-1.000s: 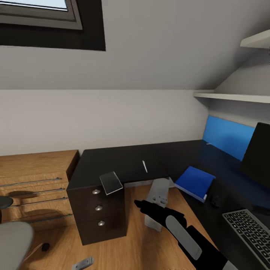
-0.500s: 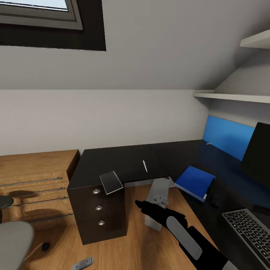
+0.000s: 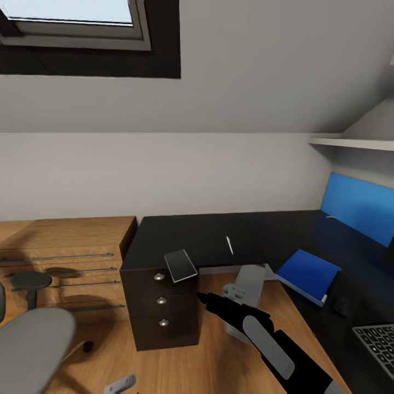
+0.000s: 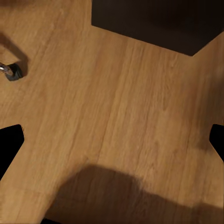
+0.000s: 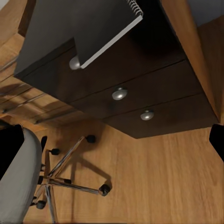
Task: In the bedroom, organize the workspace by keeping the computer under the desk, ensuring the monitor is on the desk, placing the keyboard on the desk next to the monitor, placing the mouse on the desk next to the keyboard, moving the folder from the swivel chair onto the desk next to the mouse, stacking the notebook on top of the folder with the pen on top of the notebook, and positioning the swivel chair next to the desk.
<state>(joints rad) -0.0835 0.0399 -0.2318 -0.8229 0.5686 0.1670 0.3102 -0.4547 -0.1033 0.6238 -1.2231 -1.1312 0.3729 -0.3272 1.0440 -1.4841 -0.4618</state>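
Nearest, left of the drawers (image 3: 162, 307) and well clear of them, the grey chair (image 3: 30, 347) stands on the wooden floor. It is not yet drawn up to the counter (image 3: 197, 241).

The right hand (image 3: 210, 302) hangs out in front of the drawers, higher than the counter top. In the right wrist view its two fingertips (image 5: 10, 149) sit at opposite edges, so the fingers are spread wide with nothing between them. That view looks onto the three round drawer knobs. The left hand (image 4: 112, 140) is low, over bare floor off the drawers' near corner. It too is spread and empty.

The notebook (image 3: 180, 265) lies directly above the drawers. It rests on the counter with its near end jutting out past the front edge over the top knob. Its long axis runs roughly from the wall side out toward the robot, skewed a little, and its wire spine is on the side away from the chair. From the right hand it lies lower and toward the drawers, close by, so the right arm is plainly the nearer one. The overhanging end should give the fingers an edge to close on, probably across the short width.

Behind the drawers and to their right, the pen (image 3: 229, 245) lies on the counter, pointing roughly at the wall. Further right of the drawers, on the other wing, the folder (image 3: 308, 275) lies flat, and the notebook is to go on it. The keyboard (image 3: 377, 347) shows beyond that at the frame corner.
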